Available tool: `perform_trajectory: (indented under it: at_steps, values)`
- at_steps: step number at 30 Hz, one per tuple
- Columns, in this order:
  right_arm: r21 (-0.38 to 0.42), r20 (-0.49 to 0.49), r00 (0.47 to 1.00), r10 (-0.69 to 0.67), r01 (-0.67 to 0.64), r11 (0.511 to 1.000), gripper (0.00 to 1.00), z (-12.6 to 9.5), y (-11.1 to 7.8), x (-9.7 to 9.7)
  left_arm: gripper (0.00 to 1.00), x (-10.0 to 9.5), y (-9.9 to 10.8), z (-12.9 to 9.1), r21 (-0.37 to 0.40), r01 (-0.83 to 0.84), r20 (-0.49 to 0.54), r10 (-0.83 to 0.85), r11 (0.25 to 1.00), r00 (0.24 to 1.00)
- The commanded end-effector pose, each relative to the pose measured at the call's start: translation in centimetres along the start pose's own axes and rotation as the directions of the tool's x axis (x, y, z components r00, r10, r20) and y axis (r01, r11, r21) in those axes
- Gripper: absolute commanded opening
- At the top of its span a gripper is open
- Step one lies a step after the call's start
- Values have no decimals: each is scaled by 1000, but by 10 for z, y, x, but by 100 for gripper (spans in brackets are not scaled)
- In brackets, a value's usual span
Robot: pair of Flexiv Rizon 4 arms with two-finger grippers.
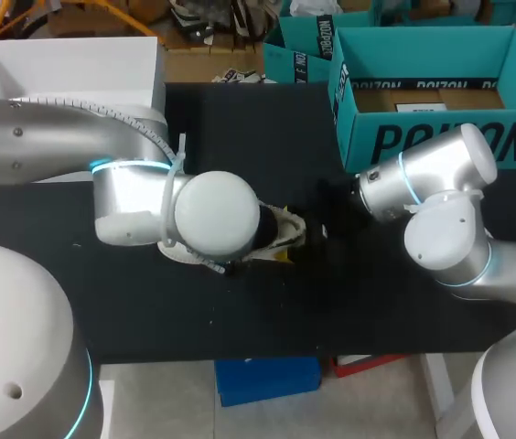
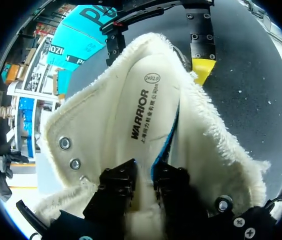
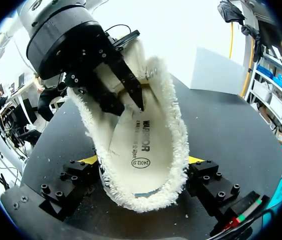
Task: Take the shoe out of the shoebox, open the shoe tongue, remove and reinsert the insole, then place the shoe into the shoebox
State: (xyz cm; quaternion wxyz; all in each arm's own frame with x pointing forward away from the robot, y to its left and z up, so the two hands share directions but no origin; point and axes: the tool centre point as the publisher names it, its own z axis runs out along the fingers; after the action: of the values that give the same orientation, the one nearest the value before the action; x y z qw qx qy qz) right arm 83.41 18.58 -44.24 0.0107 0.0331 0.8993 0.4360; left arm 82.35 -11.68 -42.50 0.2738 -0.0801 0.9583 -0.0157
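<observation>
Head view | shoe [image 1: 281, 233] is lying mid-frame on the counter [image 1: 240, 311], out of the shoebox [image 1: 441, 142] at upper right | right gripper [image 3: 143, 170] is clamping the shoe's sides, evidently steadying it | left gripper [image 2: 143, 182] is pinching the insole [image 2: 141, 115] edge inside, apparently for extraction or reseating.

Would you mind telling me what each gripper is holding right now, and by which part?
The right gripper clamps the shoe across its sides at one end; the left gripper pinches the insole by its opposite end.

Silver arms [image 1: 48, 137], cyan rings [image 1: 409, 174], perhaps zip-ties [image 1: 181, 151]
</observation>
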Motion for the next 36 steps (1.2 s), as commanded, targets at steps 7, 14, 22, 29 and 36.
perform_trajectory:
  at_steps: [7,14,22,29,36]
  values:
    - [3,2,1000,2,-2,1000,0,0,-3,-1,0,10,17,5,23,-13,-165,16,1000,986]
    - [3,2,1000,2,-2,1000,0,0,-3,-1,0,13,12,-6,2,-25,-312,25,1000,950]
    - [3,2,1000,2,-2,1000,0,0,-3,-1,0,20,4,-18,0,-61,-402,56,998,914]
    - [3,2,1000,2,-2,1000,0,0,-3,-1,0,20,0,-31,37,-57,-467,68,998,882]
    - [3,2,1000,2,-2,1000,0,0,-3,-1,0,19,1,-35,48,-48,-470,65,998,880]
